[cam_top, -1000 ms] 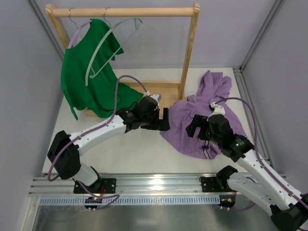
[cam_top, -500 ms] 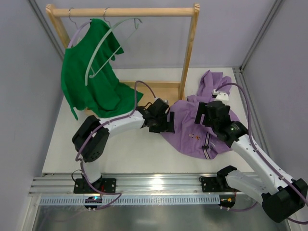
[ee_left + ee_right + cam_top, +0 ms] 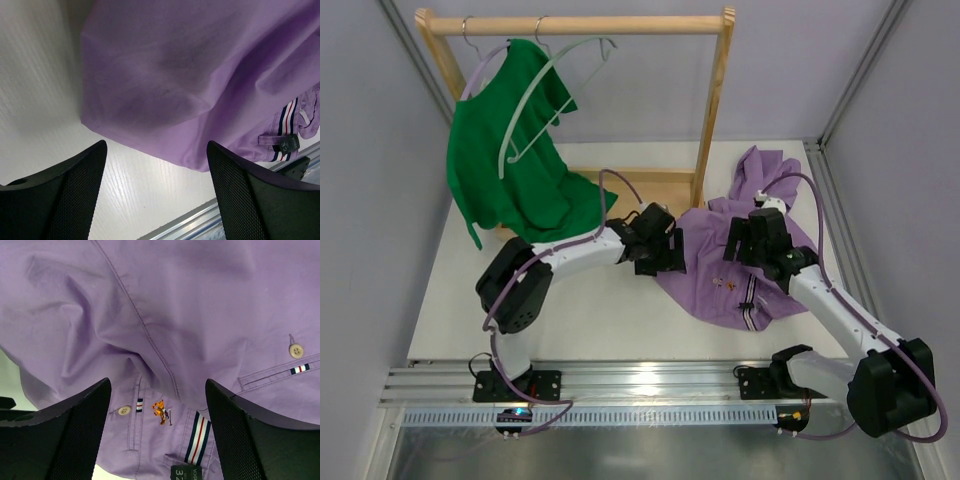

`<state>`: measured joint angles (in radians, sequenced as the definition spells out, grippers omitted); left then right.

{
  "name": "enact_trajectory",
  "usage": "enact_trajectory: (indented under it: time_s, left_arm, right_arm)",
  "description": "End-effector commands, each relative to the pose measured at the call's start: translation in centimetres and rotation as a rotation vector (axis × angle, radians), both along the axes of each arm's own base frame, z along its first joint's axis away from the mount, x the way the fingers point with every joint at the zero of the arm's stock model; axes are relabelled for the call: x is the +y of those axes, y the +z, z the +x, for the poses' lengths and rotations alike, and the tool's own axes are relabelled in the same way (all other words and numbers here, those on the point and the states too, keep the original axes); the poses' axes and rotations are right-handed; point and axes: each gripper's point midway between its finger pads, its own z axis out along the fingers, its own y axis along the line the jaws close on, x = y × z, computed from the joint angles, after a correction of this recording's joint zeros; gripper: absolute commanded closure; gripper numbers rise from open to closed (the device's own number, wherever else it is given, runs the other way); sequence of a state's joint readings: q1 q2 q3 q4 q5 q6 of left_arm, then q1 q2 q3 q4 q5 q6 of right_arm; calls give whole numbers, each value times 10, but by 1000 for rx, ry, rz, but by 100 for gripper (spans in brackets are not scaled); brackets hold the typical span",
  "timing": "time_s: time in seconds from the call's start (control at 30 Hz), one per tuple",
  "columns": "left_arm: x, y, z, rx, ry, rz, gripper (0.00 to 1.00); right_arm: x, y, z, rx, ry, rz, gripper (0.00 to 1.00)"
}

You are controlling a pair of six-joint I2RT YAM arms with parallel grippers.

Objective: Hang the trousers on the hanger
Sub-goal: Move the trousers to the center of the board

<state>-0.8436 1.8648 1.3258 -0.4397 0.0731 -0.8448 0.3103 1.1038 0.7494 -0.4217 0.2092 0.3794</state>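
Observation:
The lilac trousers (image 3: 730,275) lie crumpled on the white table at the right, one leg reaching back to the rack's right post. Their striped waistband detail (image 3: 750,305) faces the front. My left gripper (image 3: 672,255) is open and empty at the trousers' left edge; its wrist view shows that fabric edge (image 3: 190,100) just beyond the fingers (image 3: 55,195). My right gripper (image 3: 740,248) is open and empty right above the waistband, with a button, a small embroidered logo and a striped loop (image 3: 197,437) between its fingers (image 3: 260,440). The pale grey-green hanger (image 3: 535,90) hangs empty on the rack rail.
A wooden rack (image 3: 715,110) stands at the back of the table. A dark green T-shirt (image 3: 505,160) hangs on a lavender hanger at its left and drapes onto the rack base. A metal rail (image 3: 640,385) runs along the table's front edge.
My left gripper has moved right to the trousers' left edge. My right gripper has moved back and slightly right over the waistband, uncovering the front of the trousers. Both stay open.

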Motion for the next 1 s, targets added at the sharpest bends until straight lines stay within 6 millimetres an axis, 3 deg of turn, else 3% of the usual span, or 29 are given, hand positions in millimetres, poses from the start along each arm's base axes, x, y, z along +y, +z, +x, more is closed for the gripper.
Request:
enact_trajectory:
  time_s: [0.0,0.3,0.37,0.47,0.5,0.6,0.73,0.77,0.9,0.97]
  left_arm:
    - [-8,-6,-2,64,50,-31,19]
    - [-9,-34,-6,125,114,-38,30]
    - [-9,-37,-5,122,116,-38,41]
    - [-2,-35,-4,96,126,-23,69]
    - [2,-35,-2,82,133,-9,84]
    - [9,-19,1,36,128,10,100]
    - [35,14,11,-84,138,93,100]
    - [42,20,12,-111,141,116,100]
    - [91,49,16,-191,202,221,100]
    - [118,41,19,-164,243,250,100]
  right_arm:
    - [6,10,6,-62,18,36,22]
    - [1,-5,2,-46,3,17,24]
    - [1,-8,3,-37,3,14,24]
    - [2,-14,4,-17,5,13,27]
    - [3,-16,5,-11,8,10,28]
    - [3,-14,5,-5,5,8,50]
    - [17,6,6,-23,72,59,82]
    - [22,16,8,-39,91,80,95]
    - [62,46,2,-75,234,268,96]
    - [78,58,-2,-82,285,356,96]
